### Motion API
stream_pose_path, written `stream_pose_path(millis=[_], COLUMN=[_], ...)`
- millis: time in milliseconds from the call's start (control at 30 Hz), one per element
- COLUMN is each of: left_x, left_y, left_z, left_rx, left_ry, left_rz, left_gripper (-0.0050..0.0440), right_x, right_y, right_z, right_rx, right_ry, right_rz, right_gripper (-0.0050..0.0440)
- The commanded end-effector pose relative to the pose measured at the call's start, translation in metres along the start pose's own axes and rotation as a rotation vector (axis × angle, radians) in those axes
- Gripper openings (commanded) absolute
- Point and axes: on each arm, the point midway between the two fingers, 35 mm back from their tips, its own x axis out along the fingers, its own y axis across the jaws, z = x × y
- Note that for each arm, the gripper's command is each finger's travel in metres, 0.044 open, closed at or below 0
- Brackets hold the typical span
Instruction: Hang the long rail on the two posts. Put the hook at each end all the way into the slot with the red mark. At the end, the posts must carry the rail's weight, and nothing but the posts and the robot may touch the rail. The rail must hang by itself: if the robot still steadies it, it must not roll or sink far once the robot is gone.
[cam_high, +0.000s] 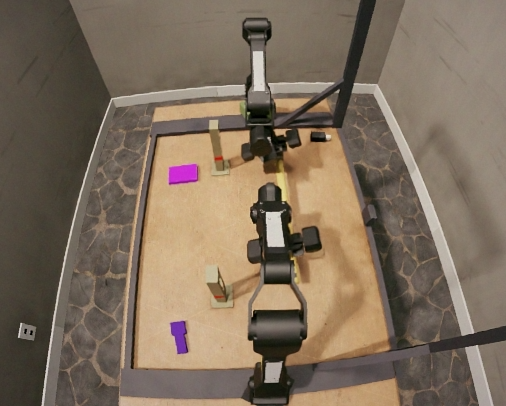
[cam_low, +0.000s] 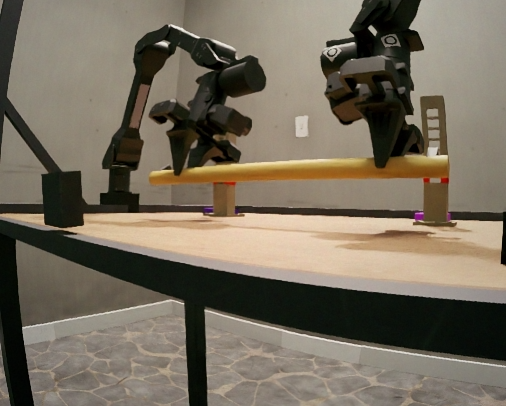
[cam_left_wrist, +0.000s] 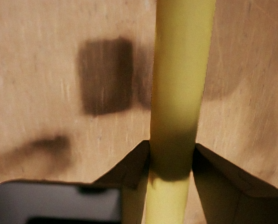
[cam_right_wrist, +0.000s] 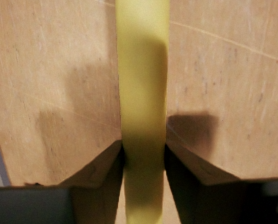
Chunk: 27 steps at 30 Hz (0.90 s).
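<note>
Indeed, the left gripper (cam_high: 282, 245) (cam_low: 186, 167) (cam_left_wrist: 169, 148) was closed partway around the long rail (cam_high: 283, 180) (cam_low: 290, 170) (cam_left_wrist: 180, 75) (cam_right_wrist: 144, 75), a fingertip against each side. Across from it, the right gripper (cam_high: 272, 150) (cam_low: 395, 159) (cam_right_wrist: 143, 146) had the same narrow hold nearer the rail's other end. Between them the rail hung above the tabletop (cam_high: 200, 225) (cam_low: 280, 245). One post (cam_high: 212, 277) (cam_low: 224, 200) stood off to the left gripper's side, the second post (cam_high: 215, 140) (cam_low: 435, 200) off to the right gripper's; the rail was apart from both, not hung.
</note>
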Motion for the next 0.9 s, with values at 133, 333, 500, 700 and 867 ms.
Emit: stream_pose_path(millis=[133,333,500,700,867], left_x=[0.0,0.014,0.023,0.034,0.045], left_y=[-0.001,0.005,0.008,0.012,0.017], left_z=[0.002,0.002,0.002,0.002,0.003], left_rx=[0.016,0.016,0.016,0.016,0.016], left_ry=[-0.031,-0.031,-0.031,-0.031,-0.031], left_rz=[-0.009,-0.009,-0.009,-0.009,-0.009], left_gripper=[-0.005,-0.005,-0.005,-0.005,-0.005], right_x=[0.005,0.026,0.043,0.054,0.057], right_y=[-0.002,-0.01,-0.016,-0.02,-0.022], right_z=[0.004,0.005,0.005,0.005,0.005], right_rx=[-0.007,-0.007,-0.007,-0.005,-0.005], right_ry=[-0.024,-0.024,-0.024,-0.03,-0.031], right_rz=[0.007,0.008,0.008,0.029,0.032], right_gripper=[-0.005,-0.005,-0.005,-0.005,-0.005])
